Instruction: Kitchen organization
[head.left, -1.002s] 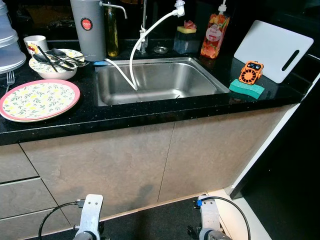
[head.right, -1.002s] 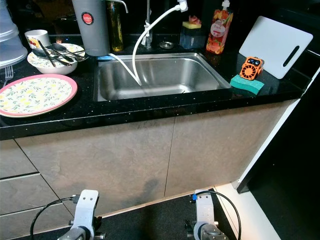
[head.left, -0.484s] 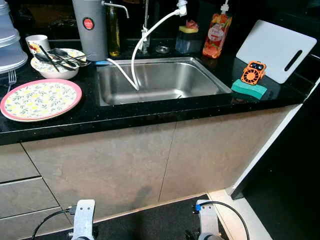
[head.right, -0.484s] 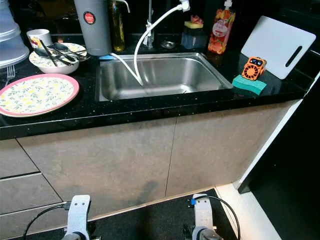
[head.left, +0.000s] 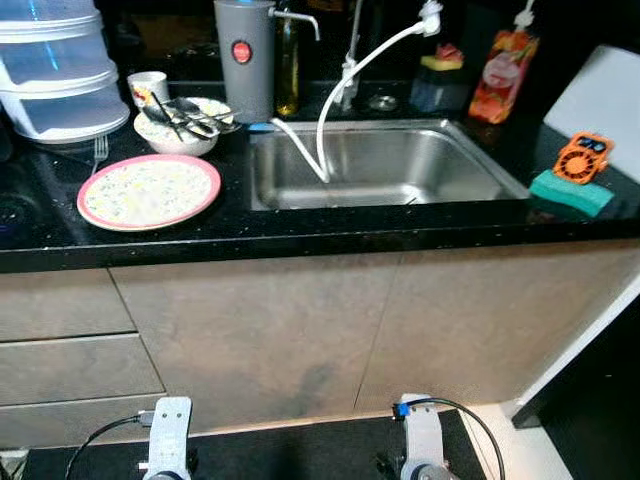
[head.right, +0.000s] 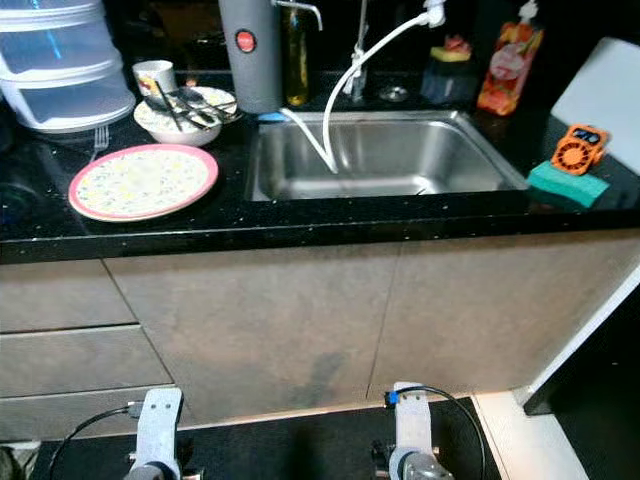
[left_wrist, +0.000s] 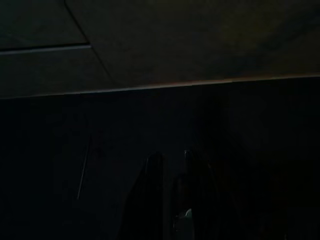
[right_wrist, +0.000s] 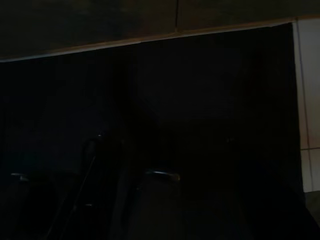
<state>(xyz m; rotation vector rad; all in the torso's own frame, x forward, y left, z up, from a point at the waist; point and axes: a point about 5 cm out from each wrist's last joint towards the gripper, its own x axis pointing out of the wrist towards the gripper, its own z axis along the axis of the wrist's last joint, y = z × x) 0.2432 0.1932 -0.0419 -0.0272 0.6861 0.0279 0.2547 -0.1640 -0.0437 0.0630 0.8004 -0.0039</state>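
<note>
A pink-rimmed floral plate (head.left: 149, 191) lies on the black counter (head.left: 300, 225), left of the steel sink (head.left: 380, 165). Behind the plate stands a white bowl (head.left: 180, 130) holding several pieces of cutlery, with a mug (head.left: 148, 86) beside it. A fork (head.left: 99, 151) lies by the stacked clear containers (head.left: 60, 75). On the right, an orange gadget (head.left: 582, 157) rests on a green sponge (head.left: 572, 192). My left arm (head.left: 168, 440) and right arm (head.left: 420, 445) hang idle low in front of the cabinets, well below the counter. Both wrist views are very dark, showing cabinet base and floor.
A grey canister (head.left: 243, 55), an oil bottle (head.left: 288, 65), a white hose (head.left: 345, 90) from the tap, a sponge holder (head.left: 440, 80) and a soap pouch (head.left: 498, 65) line the back. A white cutting board (head.left: 600, 95) leans at the far right. Beige cabinet fronts (head.left: 300, 330) face me.
The camera has swung left and back, so the whole counter has slid right in the picture and the stacked containers have come into view. Nothing on the counter has moved.
</note>
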